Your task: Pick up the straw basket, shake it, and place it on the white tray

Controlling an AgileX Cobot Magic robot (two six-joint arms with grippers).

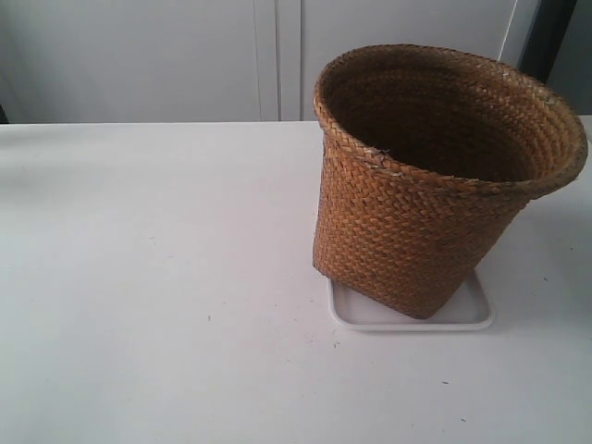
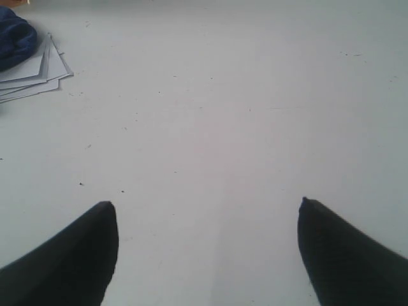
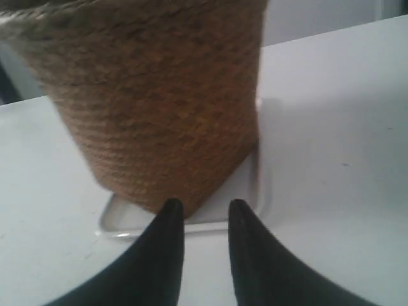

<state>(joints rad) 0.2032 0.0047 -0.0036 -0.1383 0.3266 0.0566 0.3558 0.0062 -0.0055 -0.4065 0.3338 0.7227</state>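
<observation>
Exterior view, item one: the straw basket (image 1: 416, 231) is standing on the white tray (image 1: 474, 316), toward this view's right side of the white table (image 1: 139, 277). Its brown woven wall is tapering down from a wider braided rim, and its mouth is showing a dark inside. Its base is covering most of the tray and is overlapping the tray's edge at this view's left. It is leaning slightly, and whether its base is lying flat cannot be told. Pale panels (image 1: 185, 55) are standing behind the table. Neither arm is showing in this view.

Right wrist view, item two: the right gripper (image 3: 204, 203) is hovering well back from the foot of the basket (image 3: 159, 108), its dark fingers (image 3: 162, 255) standing a narrow gap apart and gripping nothing. Only tray (image 3: 258, 191) and table are showing between them; the tips are not touching the weave.

Left wrist view, item three: the left gripper (image 2: 206, 203) is hanging over bare table with its jaws spread wide, holding nothing. A fanned stack of pale sheets (image 2: 44, 73) is lying well apart from it, with a dark blue object (image 2: 14, 39) resting on them. Whether anything is printed on the sheets cannot be told.
</observation>
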